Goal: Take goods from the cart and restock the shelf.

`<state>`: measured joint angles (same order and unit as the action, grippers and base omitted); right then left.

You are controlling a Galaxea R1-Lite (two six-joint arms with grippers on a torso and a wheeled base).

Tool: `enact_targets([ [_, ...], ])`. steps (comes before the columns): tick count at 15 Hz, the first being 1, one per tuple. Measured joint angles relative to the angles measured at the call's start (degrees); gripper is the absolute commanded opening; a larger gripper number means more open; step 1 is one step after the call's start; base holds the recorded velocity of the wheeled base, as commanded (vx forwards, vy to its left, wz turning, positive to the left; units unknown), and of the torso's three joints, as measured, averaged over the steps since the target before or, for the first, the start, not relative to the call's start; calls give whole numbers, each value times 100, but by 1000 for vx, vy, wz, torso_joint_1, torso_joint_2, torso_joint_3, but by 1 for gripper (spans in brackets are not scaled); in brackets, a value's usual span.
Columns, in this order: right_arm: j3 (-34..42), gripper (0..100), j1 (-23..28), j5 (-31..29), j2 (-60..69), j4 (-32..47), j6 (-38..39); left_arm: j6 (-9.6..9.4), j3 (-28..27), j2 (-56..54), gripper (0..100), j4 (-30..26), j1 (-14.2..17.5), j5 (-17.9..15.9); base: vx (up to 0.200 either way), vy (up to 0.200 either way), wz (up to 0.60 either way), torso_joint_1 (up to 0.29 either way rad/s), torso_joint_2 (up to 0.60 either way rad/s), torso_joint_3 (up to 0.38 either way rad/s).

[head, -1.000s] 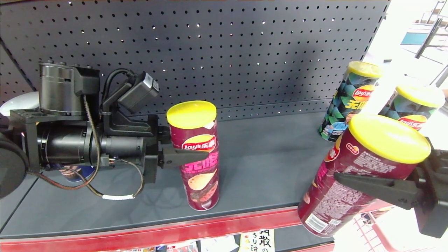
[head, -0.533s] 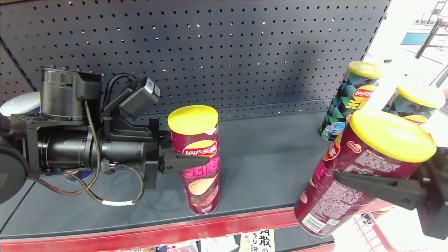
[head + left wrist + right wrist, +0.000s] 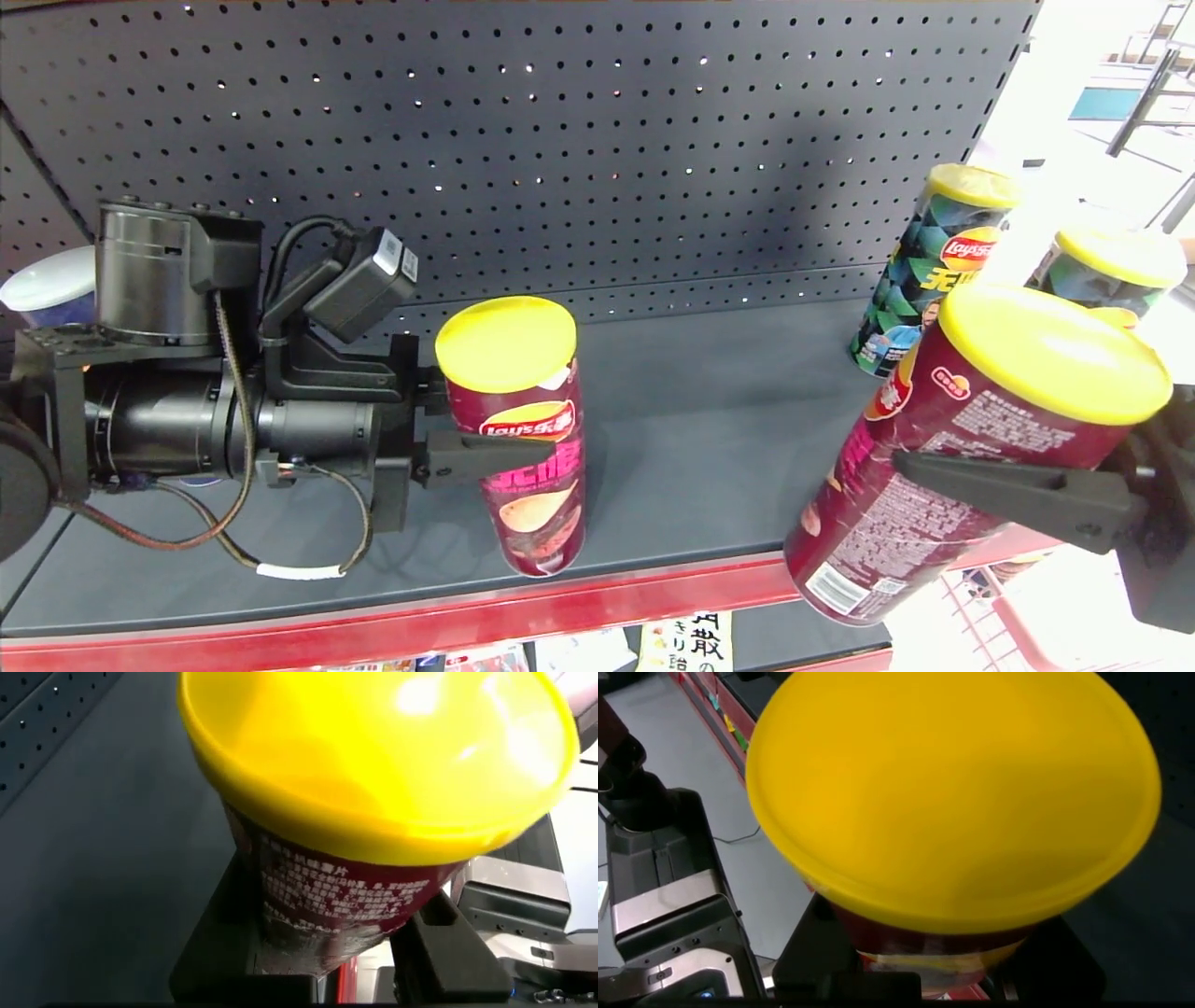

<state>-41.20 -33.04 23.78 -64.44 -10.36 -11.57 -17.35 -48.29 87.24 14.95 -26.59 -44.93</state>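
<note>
Surface: dark grey shelf (image 3: 709,448), flat and matt, with a red lip (image 3: 560,607) along its front.
Room: a perforated dark pegboard (image 3: 560,140) rises well behind the red lip; bright floor lies past the lip's right end.
Left can: maroon left can (image 3: 537,504), base on the shelf just behind the red lip, top leaning toward the left arm.
Left hand: left hand (image 3: 504,425) clamped on the left can's upper half, one finger on each side.
Right can: maroon right can (image 3: 896,541), tilted, crossing the red lip, base hanging in front of and below it.
Right hand: right hand (image 3: 943,439) gripping the right can around its middle.
Stock: two teal cans (image 3: 934,271) stand upright well behind the red lip, at its right end.
Change: the left can's top has sunk and tipped leftward over the last second; the right can's lid has risen slightly.
Materials: cans are printed, glossy cylinders; lids are smooth yellow plastic discs (image 3: 374,756) (image 3: 952,793); the hands' fingers are black and wedge-shaped.
</note>
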Motion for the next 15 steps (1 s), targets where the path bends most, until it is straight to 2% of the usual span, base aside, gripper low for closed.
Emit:
enact_targets([
  [1,-9,0,0,0,-5,-1,2,-17,48,-35,100,7,0,-1,0,0,0,0,0,0],
  [7,-162,0,11,-6,-163,-4,0,28,226,-207,100,-39,38,2,0,0,0,0,0,0],
  [10,-636,0,10,-6,-527,-4,-4,38,546,-490,100,-37,223,10,0,0,0,0,0,0],
  [12,-1104,0,-23,-9,-918,-1,-13,73,802,-758,100,-33,453,40,0,0,0,0,0,0],
  [15,-1751,0,-87,-4,-1657,-6,-52,364,1176,-1312,100,-34,829,132,0,0,0,0,0,0],
])
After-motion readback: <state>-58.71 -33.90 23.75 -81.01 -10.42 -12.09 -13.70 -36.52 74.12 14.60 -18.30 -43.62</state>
